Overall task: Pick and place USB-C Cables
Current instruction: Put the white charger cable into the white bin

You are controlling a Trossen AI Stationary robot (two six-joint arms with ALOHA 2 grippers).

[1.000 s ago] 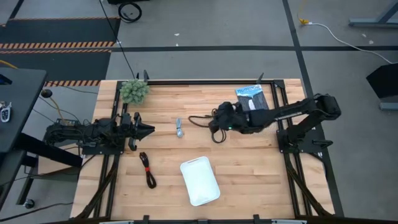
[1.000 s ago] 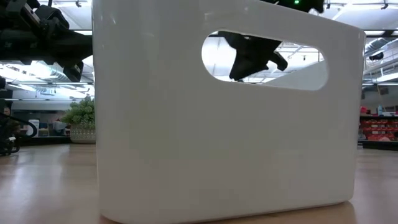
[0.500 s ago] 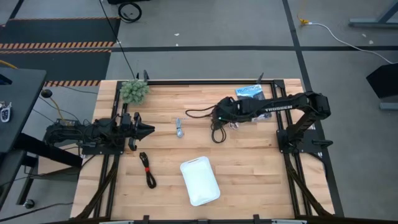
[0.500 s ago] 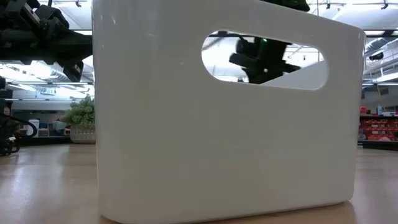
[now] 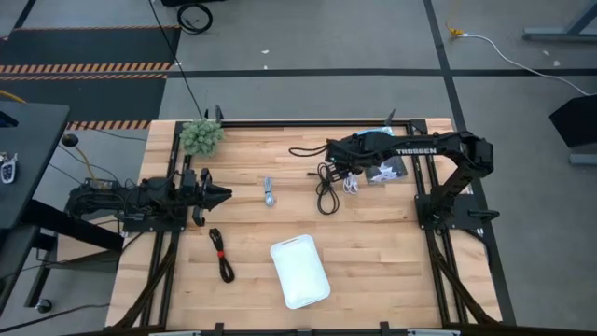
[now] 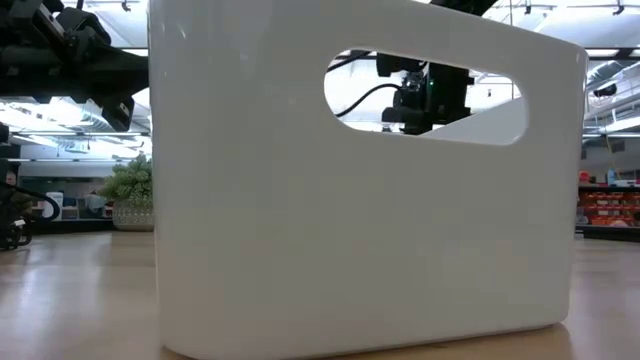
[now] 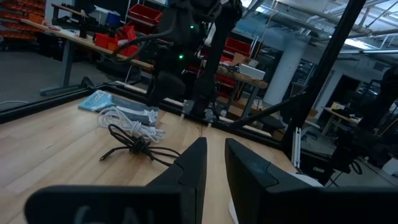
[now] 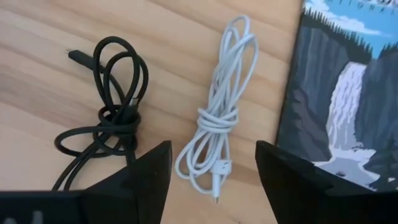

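My right gripper (image 8: 211, 180) hangs open over the white cable bundle (image 8: 217, 124), one finger on each side of it, not touching. The black cable bundle (image 8: 115, 118) lies just beside it on the wood. In the high view the right gripper (image 5: 347, 173) is just right of centre, with the white cable (image 5: 353, 184) and the black cable (image 5: 325, 194) below it. The short grey cable (image 5: 270, 193) lies mid-table. The black cable with a red tie (image 5: 221, 254) lies near the left. My left gripper (image 5: 219, 194) waits at the left, a narrow gap between its fingers (image 7: 198, 165).
The white tray (image 5: 299, 271) stands near the front edge and fills the low view (image 6: 360, 220). The blue-and-black packet (image 8: 342, 93) lies right beside the white cable. A small green plant (image 5: 201, 136) sits at the far left corner.
My right gripper has moved from above the black cable a little to the right, and it now hangs over the white cable next to the packet. The black cable lies on the table where it was.
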